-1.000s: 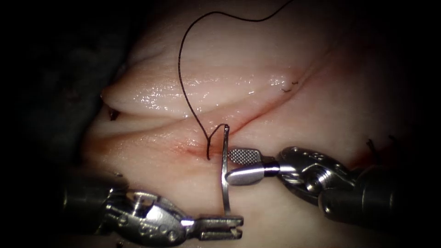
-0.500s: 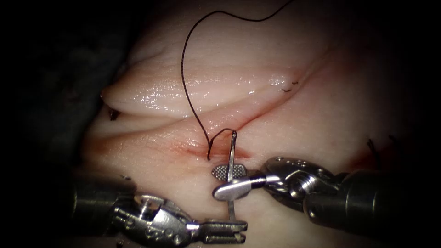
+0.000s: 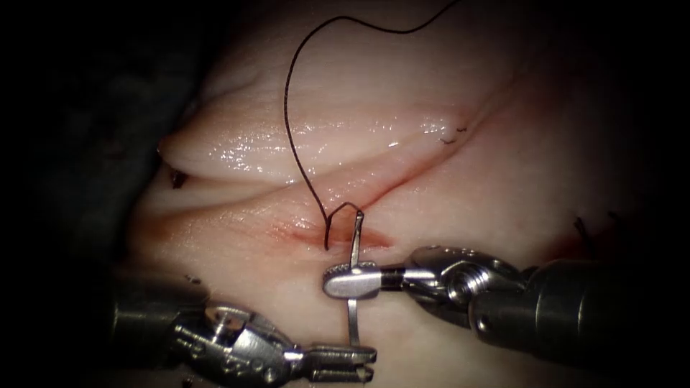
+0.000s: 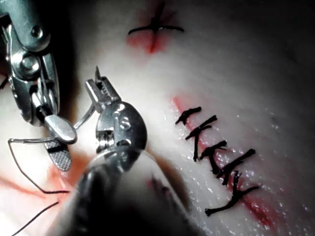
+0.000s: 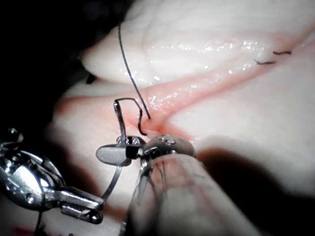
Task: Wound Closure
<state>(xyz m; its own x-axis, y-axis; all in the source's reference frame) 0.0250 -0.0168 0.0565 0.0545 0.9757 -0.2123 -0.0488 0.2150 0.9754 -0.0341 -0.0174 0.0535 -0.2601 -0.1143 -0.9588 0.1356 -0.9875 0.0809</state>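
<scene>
Needle (image 3: 353,280) handover is where the change lies: a second ago my right claw (image 3: 350,281) stood apart beside the needle's shaft, half a second ago it was closing across it, and now both jaws are clamped on the needle about midway along its curve. My left claw (image 3: 365,354) has kept its grip on the lower end, where the steel meets its jaws, so both claws hold the needle at once. Meanwhile the needle has dropped a little toward the bottom of the endoscope view, and its upper end has sunk from above the cut (image 3: 338,233) to just at its upper edge. I judge this as the right claw having secured the needle, though whether the left grip is meant to loosen I cannot say. The needle's long axis runs nearly upright in the endoscope view, leaning slightly rightward at the top; the upper end carries the thread (image 3: 287,108), so that is the tail, and the tip points down toward my left claw. The needle is out of the tissue (image 3: 503,172), standing free over it. From the tail the thread hooks over, dips into the cut just left of the needle, then climbs in a long arc across the pale upper flap.
</scene>
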